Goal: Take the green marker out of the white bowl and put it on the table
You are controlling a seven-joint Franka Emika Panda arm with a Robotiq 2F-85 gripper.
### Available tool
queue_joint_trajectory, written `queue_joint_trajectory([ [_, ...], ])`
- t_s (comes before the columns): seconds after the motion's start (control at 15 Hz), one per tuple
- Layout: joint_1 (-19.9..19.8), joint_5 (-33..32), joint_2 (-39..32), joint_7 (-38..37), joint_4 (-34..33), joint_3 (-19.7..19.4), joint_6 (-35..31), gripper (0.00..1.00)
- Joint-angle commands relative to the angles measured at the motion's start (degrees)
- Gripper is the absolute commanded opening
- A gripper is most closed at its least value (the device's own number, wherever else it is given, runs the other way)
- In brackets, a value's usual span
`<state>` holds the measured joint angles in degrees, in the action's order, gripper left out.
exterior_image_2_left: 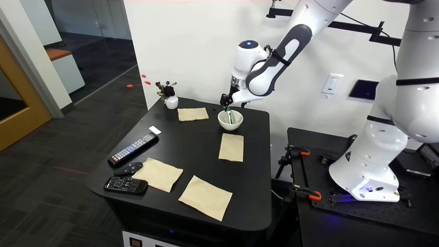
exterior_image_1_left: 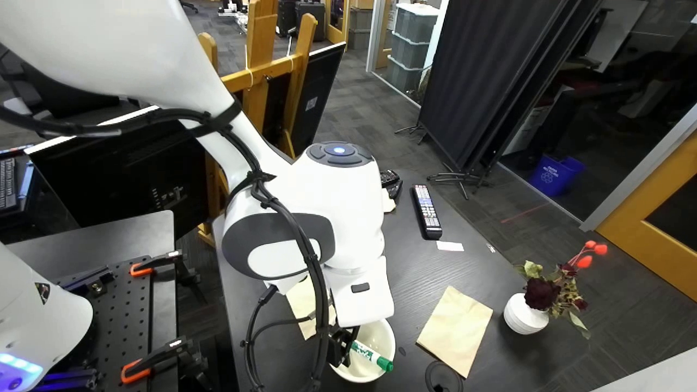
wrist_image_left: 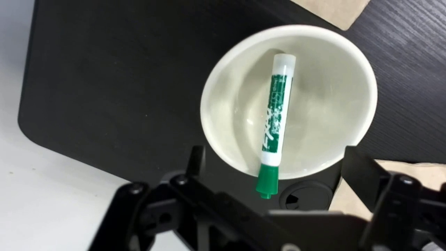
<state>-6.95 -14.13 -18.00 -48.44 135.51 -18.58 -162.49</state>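
Poised at the rim of a white bowl point(wrist_image_left: 324, 101), the pincer point(wrist_image_left: 274, 150) stands with its jaws wide apart and nothing in their hold; a green-capped Expo marker point(wrist_image_left: 277, 115) leans inside the bowl, its cap jutting past the rim and, in the wrist view, lying between the jaws; whether they are low enough to close on it cannot be told; the approach looks nearly complete, with the grasp, the lift and the setting down on the black tabletop point(exterior_image_2_left: 195, 144) apparently yet to come; near the bowl lie what looks like a round cable grommet point(wrist_image_left: 310, 191) and a tan paper sheet point(exterior_image_2_left: 231, 147), one of four on view; farther off sit a white vase point(exterior_image_2_left: 171, 102) of dark-red flowers point(exterior_image_2_left: 168, 91), a white card point(exterior_image_2_left: 155, 130), a long black remote control point(exterior_image_2_left: 133, 150) and, toward the opposite end, two smaller remotes point(exterior_image_2_left: 126, 185); a white wall point(exterior_image_2_left: 185, 55) rises beyond one edge; past it all, across gray carpet point(exterior_image_1_left: 359, 114), stand a wooden easel point(exterior_image_1_left: 261, 32), a black curtain divider point(exterior_image_1_left: 474, 81) and a blue recycling bin point(exterior_image_1_left: 555, 175), with gray storage totes point(exterior_image_1_left: 408, 50) stacked farther back.
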Motion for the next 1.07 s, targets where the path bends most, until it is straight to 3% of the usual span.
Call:
queue_joint_trajectory([
  [0.0,1.9,3.1,-2.3,2.0,-2.0,-0.9,1.1,0.92],
  [0.07,2.2,3.5,-2.7,2.0,-2.3,-0.9,1.2,0.83],
  [0.13,2.4,3.9,-3.1,2.2,-2.6,-1.0,1.3,0.68],
  [0.33,2.9,4.9,-4.2,2.5,-3.5,-1.1,1.6,0.60],
  [0.67,3.1,6.3,-5.6,4.1,-4.8,-1.4,2.0,0.70],
  [1.0,3.2,6.9,-7.0,4.7,-6.0,-1.7,2.1,0.67],
])
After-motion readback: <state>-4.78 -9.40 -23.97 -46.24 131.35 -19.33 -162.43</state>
